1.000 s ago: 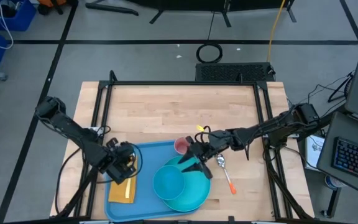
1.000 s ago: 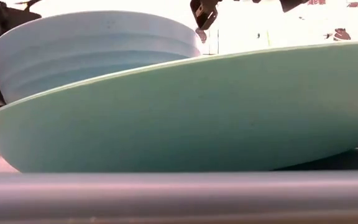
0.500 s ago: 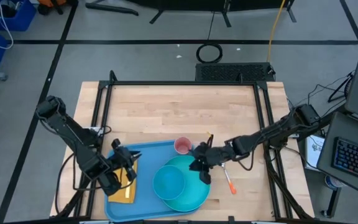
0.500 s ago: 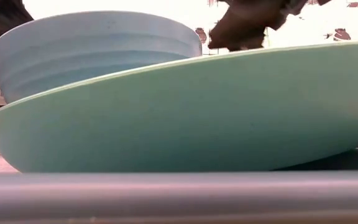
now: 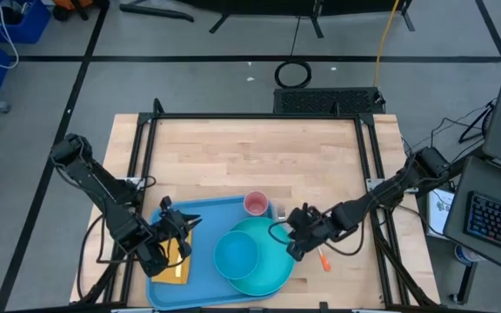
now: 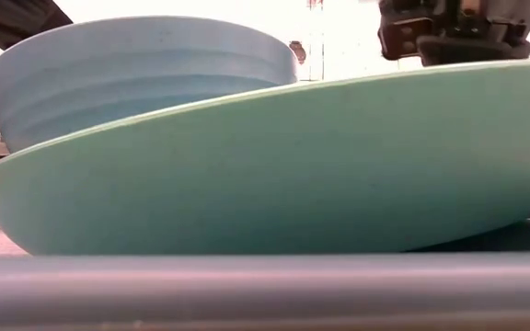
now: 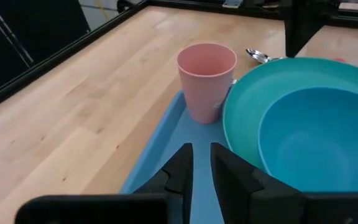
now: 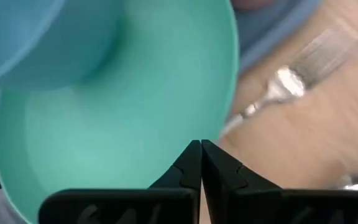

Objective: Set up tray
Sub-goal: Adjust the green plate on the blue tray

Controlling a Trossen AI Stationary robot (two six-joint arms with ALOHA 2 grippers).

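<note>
The light-blue tray (image 5: pixel 200 214) lies at the table's near edge. A teal plate (image 5: pixel 272 271) lies on it, overhanging the tray's right rim and tilted up on that side (image 6: pixel 339 165). A blue bowl (image 5: pixel 236 255) sits in the plate. A pink cup (image 5: pixel 256 204) stands at the tray's far right corner. My left gripper (image 5: pixel 179 235) hovers over the tray's left part with a narrow gap between its fingers (image 7: pixel 201 158), holding nothing. My right gripper (image 5: pixel 292 246) is shut at the plate's right rim (image 8: pixel 224 124). My right gripper's shut fingertips (image 8: pixel 194 152) stand at the teal plate's right rim (image 8: pixel 227 106), coming from the table's right and slanting down. I cannot tell whether they touch the rim.
A yellow flat piece (image 5: pixel 172 265) lies on the tray's left part under my left arm. Silver cutlery with an orange handle (image 5: pixel 322 258) lies on the wood right of the plate, close to my right gripper; it also shows in the right wrist view (image 8: pixel 278 87). The far half of the table is bare wood.
My right gripper has gone from beside the pink cup to the right and down, to the plate's right rim. My left arm has risen a little, still over the yellow piece.
</note>
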